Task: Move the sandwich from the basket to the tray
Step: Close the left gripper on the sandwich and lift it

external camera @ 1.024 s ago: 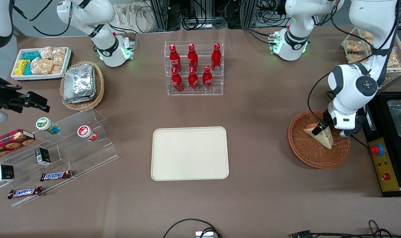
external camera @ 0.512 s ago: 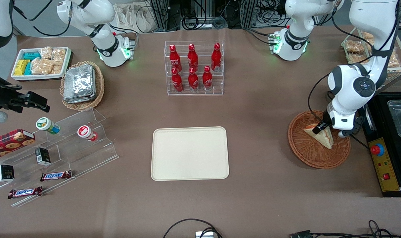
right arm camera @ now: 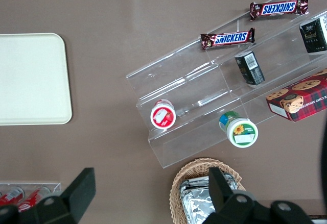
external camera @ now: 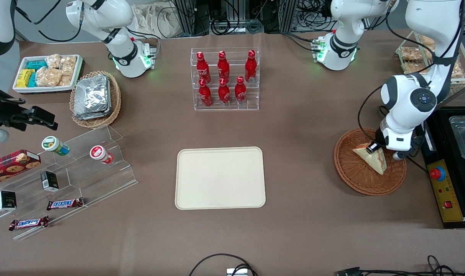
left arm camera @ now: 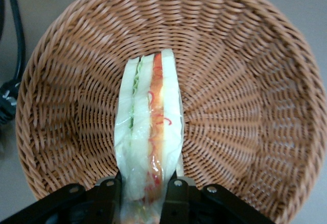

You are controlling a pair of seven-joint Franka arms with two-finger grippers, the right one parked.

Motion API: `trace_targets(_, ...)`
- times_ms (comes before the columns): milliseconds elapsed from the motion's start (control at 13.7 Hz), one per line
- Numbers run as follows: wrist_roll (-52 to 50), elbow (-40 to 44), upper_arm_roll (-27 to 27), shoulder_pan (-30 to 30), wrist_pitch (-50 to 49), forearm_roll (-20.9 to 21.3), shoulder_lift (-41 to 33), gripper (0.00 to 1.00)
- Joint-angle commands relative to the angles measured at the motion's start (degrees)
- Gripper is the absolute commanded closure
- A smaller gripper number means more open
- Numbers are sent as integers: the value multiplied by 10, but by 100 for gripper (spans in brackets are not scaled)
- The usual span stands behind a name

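Observation:
The sandwich (external camera: 373,160), a pale wedge with orange-red and green filling, stands on edge inside the reddish-brown wicker basket (external camera: 355,178) toward the working arm's end of the table. My gripper (external camera: 375,147) is down in the basket, shut on the sandwich (left arm camera: 148,147), one black finger (left arm camera: 109,196) pressed against each bread face. The wrap bulges between the fingers. The cream tray (external camera: 220,178) lies flat and bare in the middle of the table, well apart from the basket (left arm camera: 245,96).
A clear rack of red bottles (external camera: 224,78) stands farther from the camera than the tray. A black box with a red stop button (external camera: 437,173) sits beside the basket. An acrylic step shelf with snacks (external camera: 63,168), a foil-packet basket (external camera: 95,97) and a white snack bin (external camera: 46,73) lie toward the parked arm's end.
The gripper has closed in on the sandwich, which has shifted a touch in the basket.

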Motion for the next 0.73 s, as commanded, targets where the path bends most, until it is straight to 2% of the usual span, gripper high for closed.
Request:
trace_targets(0,44,23,-16,-1,-64,7,-38,87)
trace_targets(366,110,117,-105,-1,-195,5,-49,87)
trace_targets(659,109,167,-177,-1,-215,6,-44,87)
